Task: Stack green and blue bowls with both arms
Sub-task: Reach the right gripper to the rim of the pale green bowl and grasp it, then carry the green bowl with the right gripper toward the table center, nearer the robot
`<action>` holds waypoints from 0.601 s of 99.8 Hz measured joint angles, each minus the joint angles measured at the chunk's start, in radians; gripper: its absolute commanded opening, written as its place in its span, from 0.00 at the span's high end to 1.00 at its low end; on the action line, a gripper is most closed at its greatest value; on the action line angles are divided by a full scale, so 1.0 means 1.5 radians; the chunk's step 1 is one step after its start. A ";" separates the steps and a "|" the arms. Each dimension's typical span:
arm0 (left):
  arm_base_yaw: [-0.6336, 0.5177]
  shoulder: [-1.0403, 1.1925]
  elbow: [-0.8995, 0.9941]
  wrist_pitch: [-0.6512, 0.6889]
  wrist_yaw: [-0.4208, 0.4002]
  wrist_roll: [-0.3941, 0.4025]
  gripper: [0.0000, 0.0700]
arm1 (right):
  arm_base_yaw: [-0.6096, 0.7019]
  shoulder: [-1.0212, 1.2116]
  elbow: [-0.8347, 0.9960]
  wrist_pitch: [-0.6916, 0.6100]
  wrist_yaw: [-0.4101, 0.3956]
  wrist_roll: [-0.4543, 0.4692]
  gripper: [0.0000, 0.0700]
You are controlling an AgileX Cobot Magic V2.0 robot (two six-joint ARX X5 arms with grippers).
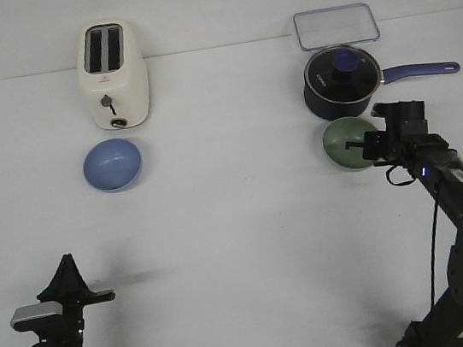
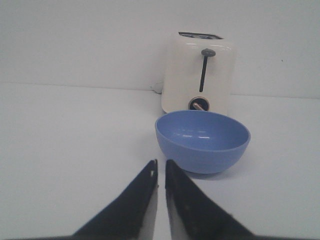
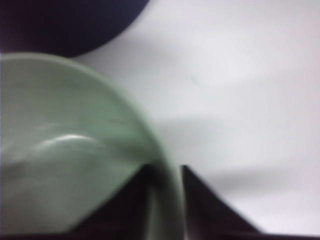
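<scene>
The periwinkle blue bowl sits on the table in front of the toaster; it also shows in the left wrist view. My left gripper is shut and empty, well short of it near the front left. The sage green bowl sits in front of the saucepan at the right. My right gripper is shut on the green bowl's rim, one finger inside and one outside. The bowl fills much of the right wrist view.
A cream toaster stands behind the blue bowl. A dark navy lidded saucepan with its handle to the right stands just behind the green bowl. A clear rectangular container lies at the back right.
</scene>
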 measured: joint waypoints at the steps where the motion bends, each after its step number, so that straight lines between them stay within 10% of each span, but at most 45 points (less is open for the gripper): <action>1: 0.000 0.000 0.000 0.000 0.000 0.000 0.98 | -0.001 0.000 0.002 -0.001 -0.003 0.000 1.00; 60: 0.000 0.000 0.000 0.000 0.000 0.000 0.98 | 0.053 -0.293 0.002 -0.182 -0.158 -0.007 1.00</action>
